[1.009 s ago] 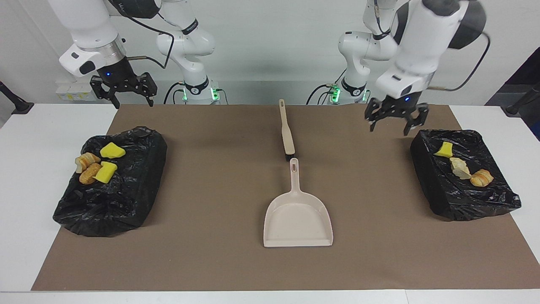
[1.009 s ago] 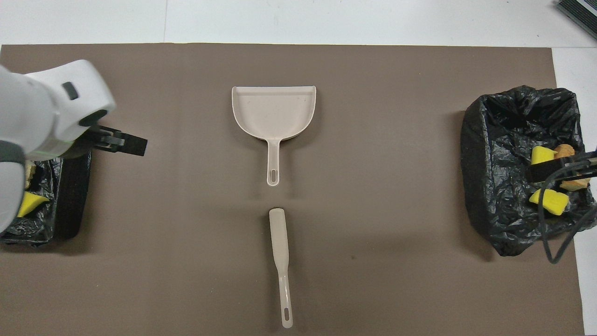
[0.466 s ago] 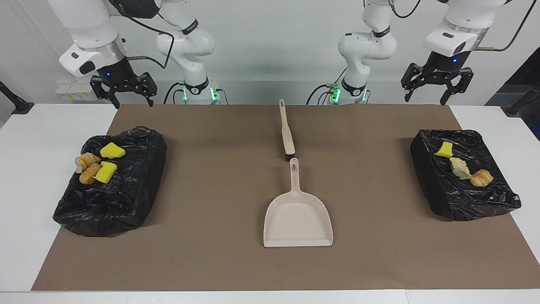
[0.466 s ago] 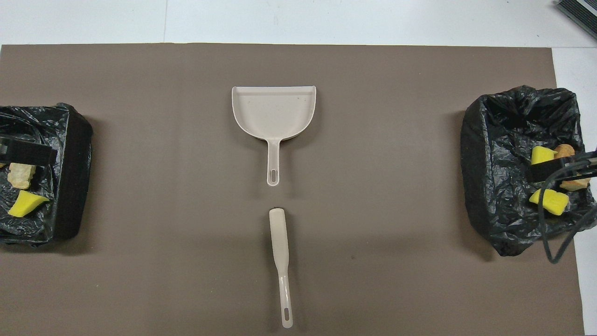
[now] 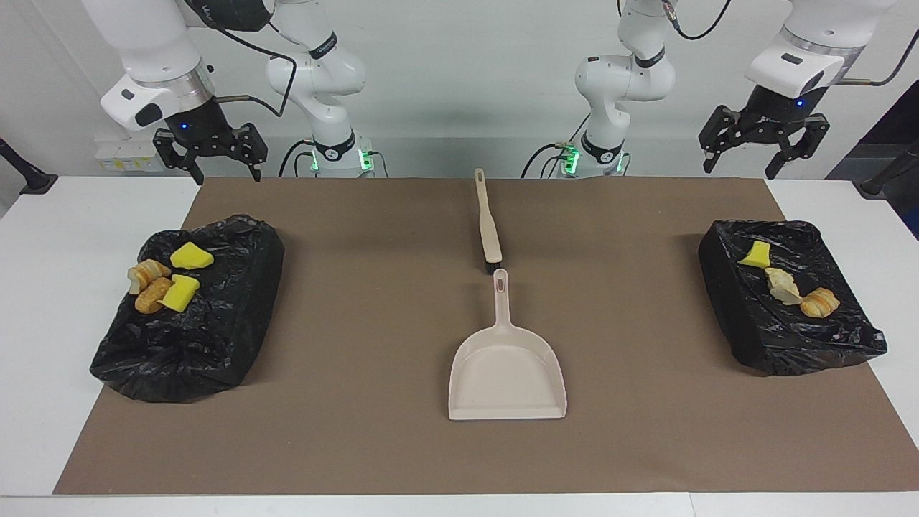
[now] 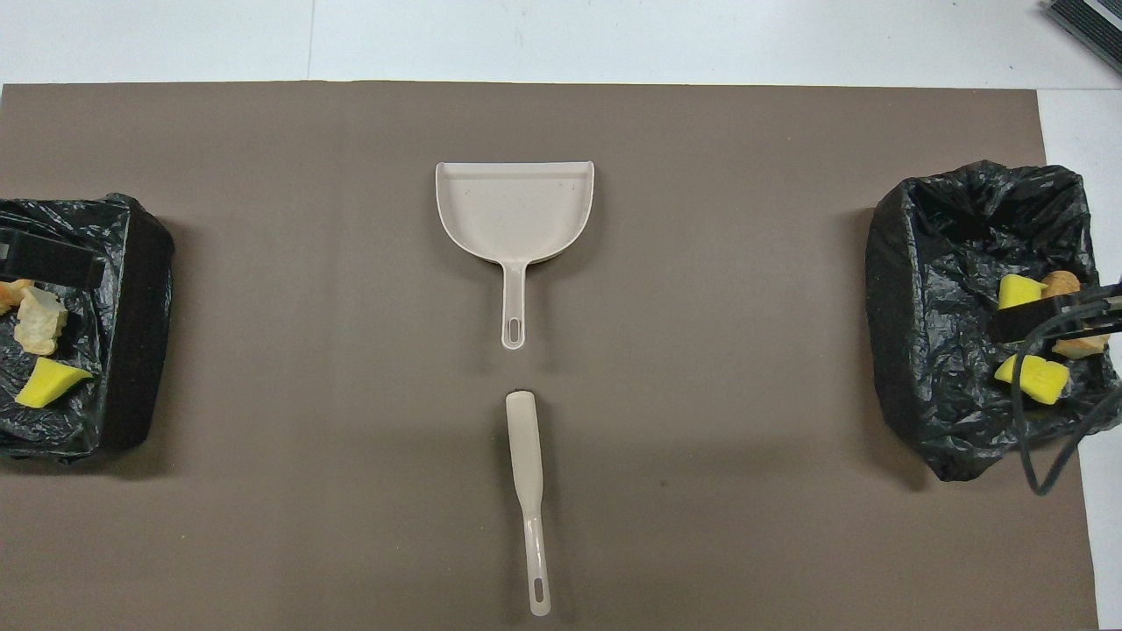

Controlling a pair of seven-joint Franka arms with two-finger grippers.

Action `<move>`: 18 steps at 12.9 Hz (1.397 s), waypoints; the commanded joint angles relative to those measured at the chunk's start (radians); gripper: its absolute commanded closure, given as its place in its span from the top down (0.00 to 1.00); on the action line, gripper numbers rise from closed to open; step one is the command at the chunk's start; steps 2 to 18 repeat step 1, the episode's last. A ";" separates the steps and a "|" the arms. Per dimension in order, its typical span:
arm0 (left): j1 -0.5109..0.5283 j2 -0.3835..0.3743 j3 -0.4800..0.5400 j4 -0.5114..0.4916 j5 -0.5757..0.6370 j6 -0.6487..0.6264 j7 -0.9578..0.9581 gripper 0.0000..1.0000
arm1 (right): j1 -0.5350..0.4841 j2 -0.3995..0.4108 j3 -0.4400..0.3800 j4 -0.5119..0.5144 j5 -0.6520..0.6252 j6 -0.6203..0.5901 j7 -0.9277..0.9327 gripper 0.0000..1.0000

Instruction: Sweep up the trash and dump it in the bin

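Observation:
The trash lies in two black-bagged bins. The bin [image 5: 215,323] at the right arm's end holds yellow sponge chunks [image 5: 191,255] and golden pastries [image 5: 151,283]. The bin [image 5: 754,337] at the left arm's end holds a yellow chunk [image 5: 756,253], a pale piece [image 5: 781,285] and a croissant [image 5: 819,302]. My left gripper [image 5: 762,154] hangs open and empty, high over the mat's corner near its bin. My right gripper [image 5: 215,161] waits open and empty above the mat's other robot-side corner. In the overhead view the left fingertip [image 6: 44,263] and the right fingertip [image 6: 1043,320] cover parts of the bins.
A beige dustpan [image 5: 507,373] lies mid-mat, handle toward the robots. A beige brush [image 5: 490,230] lies in line with it, nearer the robots, its black bristles by the pan's handle. The brown mat [image 5: 359,431] covers most of the white table.
My left gripper has risen a little from already high by its bin and moved out toward the left arm's end of the table. The right arm, bins, dustpan and brush have not moved.

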 commanded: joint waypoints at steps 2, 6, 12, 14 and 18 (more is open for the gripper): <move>0.012 -0.016 0.002 -0.011 -0.017 -0.019 0.018 1.00 | -0.005 -0.005 0.007 0.004 -0.003 -0.009 0.017 1.00; 0.012 -0.016 0.002 -0.011 -0.017 -0.019 0.018 1.00 | -0.005 -0.005 0.007 0.004 -0.003 -0.009 0.017 1.00; 0.012 -0.016 0.002 -0.011 -0.017 -0.019 0.018 1.00 | -0.005 -0.005 0.007 0.004 -0.003 -0.009 0.017 1.00; 0.012 -0.016 0.002 -0.011 -0.017 -0.019 0.018 1.00 | -0.005 -0.005 0.007 0.004 -0.003 -0.009 0.017 1.00; 0.012 -0.016 0.002 -0.011 -0.017 -0.019 0.018 1.00 | -0.005 -0.005 0.007 0.004 -0.003 -0.009 0.017 1.00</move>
